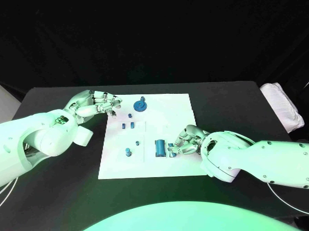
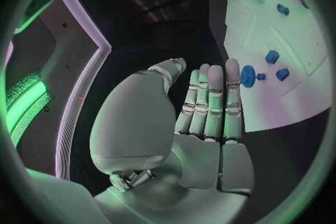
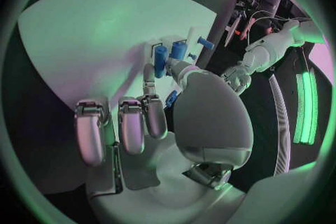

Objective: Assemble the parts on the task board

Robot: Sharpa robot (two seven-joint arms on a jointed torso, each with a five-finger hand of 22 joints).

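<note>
**A:** Parts check: where's everything sitting on the task board [image 1: 175, 108]?

**B:** Blue gear-like round part [image 1: 140, 104] is near the far edge of the white board. A few small blue pegs [image 1: 129, 125] are mid-board, and the tall blue cylinder [image 1: 160, 147] lies toward the near side.

**A:** And the hands?

**B:** Right hand [image 1: 184, 142] is over the board just beside the cylinder, fingers curled. Looks like a small blue piece [image 3: 171, 98] is tucked by its thumb, but honestly can't tell if it's gripped. Left hand [image 1: 93, 103] hovers at the board's far left corner over the black table [image 1: 57, 192], fingers straight and side by side, holding nothing.
</note>
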